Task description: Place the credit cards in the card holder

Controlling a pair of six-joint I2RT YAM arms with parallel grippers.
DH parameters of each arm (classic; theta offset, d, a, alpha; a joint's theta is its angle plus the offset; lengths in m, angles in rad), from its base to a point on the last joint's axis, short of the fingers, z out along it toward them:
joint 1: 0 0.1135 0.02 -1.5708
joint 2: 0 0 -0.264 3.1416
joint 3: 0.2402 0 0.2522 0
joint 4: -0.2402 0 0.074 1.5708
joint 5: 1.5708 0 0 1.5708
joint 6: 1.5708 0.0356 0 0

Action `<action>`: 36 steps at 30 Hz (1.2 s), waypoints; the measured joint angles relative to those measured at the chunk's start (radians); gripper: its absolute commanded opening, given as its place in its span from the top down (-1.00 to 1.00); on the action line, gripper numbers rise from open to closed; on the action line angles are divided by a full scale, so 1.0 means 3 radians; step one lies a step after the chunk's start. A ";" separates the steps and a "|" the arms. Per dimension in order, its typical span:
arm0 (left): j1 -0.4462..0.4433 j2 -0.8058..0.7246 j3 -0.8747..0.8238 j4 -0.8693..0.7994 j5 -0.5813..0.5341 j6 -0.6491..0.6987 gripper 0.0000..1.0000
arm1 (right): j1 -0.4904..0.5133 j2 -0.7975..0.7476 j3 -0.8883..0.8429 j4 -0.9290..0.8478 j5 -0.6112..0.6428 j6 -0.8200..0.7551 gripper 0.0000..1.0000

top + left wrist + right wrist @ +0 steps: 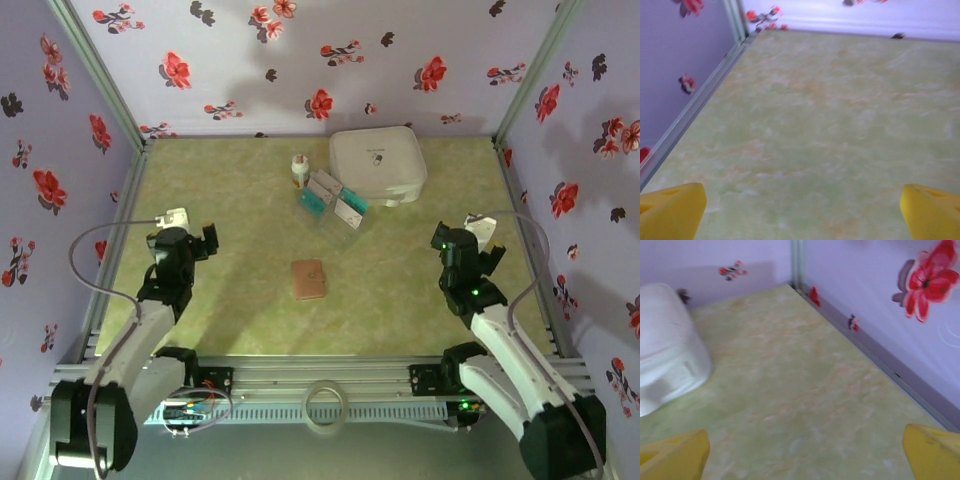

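The credit cards (334,203), white and teal, lie in a loose overlapping bunch at the middle back of the green table. The card holder (308,280), a small reddish-brown square wallet, lies flat at the table's middle, nearer than the cards. My left gripper (203,243) hovers at the left side, open, with nothing between its yellow fingers (672,210). At the right side my right gripper (482,240) is open too, its yellow fingers (675,455) spread wide over bare table. Both grippers are well apart from the cards and the holder.
A large white zip case (378,165) sits at the back right, its side also in the right wrist view (665,360). A small white bottle (299,168) stands just left of the cards. Flowered purple walls (300,60) close the table on three sides.
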 measured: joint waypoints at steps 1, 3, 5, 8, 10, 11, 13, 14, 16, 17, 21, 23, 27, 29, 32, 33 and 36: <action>0.0072 0.0136 -0.0048 0.0121 0.0000 0.0015 -0.99 | -0.0070 0.0137 -0.0022 0.0090 0.0017 -0.0022 -0.99; 0.0155 0.0385 -0.0120 0.0361 0.0003 0.0066 -0.99 | -0.0184 0.0412 -0.0057 0.0273 0.0036 -0.0050 -0.99; 0.0189 0.0645 -0.0197 0.0664 0.0004 0.0141 -0.99 | -0.0251 0.0688 -0.0098 0.0490 0.0047 -0.0099 -0.99; 0.0205 0.0956 -0.0291 0.1114 0.0019 0.0251 -0.99 | -0.0303 0.1101 -0.0202 0.0942 0.0043 -0.0197 -0.99; 0.0223 0.1150 -0.0314 0.1390 0.0037 0.0329 -0.99 | -0.0333 0.1373 -0.0268 0.1278 0.0013 -0.0280 -0.99; 0.0237 0.1214 -0.0312 0.1479 0.0045 0.0343 -0.99 | -0.0356 0.1480 -0.0275 0.1390 -0.0025 -0.0320 -0.99; 0.0289 0.1339 -0.0264 0.1568 0.0095 0.0351 -0.99 | -0.0432 0.1718 -0.0280 0.1761 -0.0154 -0.0418 -0.99; 0.0318 0.1395 -0.0230 0.1602 0.0130 0.0348 -0.99 | -0.0472 0.1807 -0.0281 0.1924 -0.0235 -0.0448 -0.99; 0.0369 0.1568 -0.0206 0.1878 0.0215 0.0348 -0.99 | -0.0598 0.2038 -0.0289 0.2347 -0.0529 -0.0498 -0.98; 0.0384 0.1682 -0.0209 0.2038 0.0253 0.0347 -0.99 | -0.0646 0.2148 -0.0303 0.2536 -0.0651 -0.0518 -0.99; 0.0402 0.2015 -0.0200 0.2221 0.0444 0.0350 -1.00 | -0.0787 0.2466 -0.0423 0.2991 -0.1155 -0.0581 -0.99; 0.0427 0.2028 -0.0170 0.2218 0.0535 0.0348 -1.00 | -0.0828 0.2466 -0.0398 0.3000 -0.1338 -0.0584 -0.99; 0.0470 0.2028 -0.0080 0.2235 0.0645 0.0348 -1.00 | -0.0865 0.2468 -0.0271 0.3023 -0.1546 -0.0585 -0.99; 0.0473 0.2028 -0.0069 0.2235 0.0676 0.0348 -0.99 | -0.0865 0.2468 -0.0266 0.3051 -0.1603 -0.0586 -0.99; 0.0473 0.2028 -0.0069 0.2234 0.0696 0.0348 -0.99 | -0.0865 0.2468 -0.0268 0.3066 -0.1644 -0.0598 -0.99; 0.0473 0.2028 -0.0069 0.2237 0.0704 0.0348 -0.99 | -0.0865 0.2468 -0.0268 0.3072 -0.1653 -0.0603 -0.99; 0.0458 0.2028 -0.0069 0.2243 0.0685 0.0351 -0.99 | -0.0865 0.2468 -0.0268 0.3073 -0.1684 -0.0621 -0.98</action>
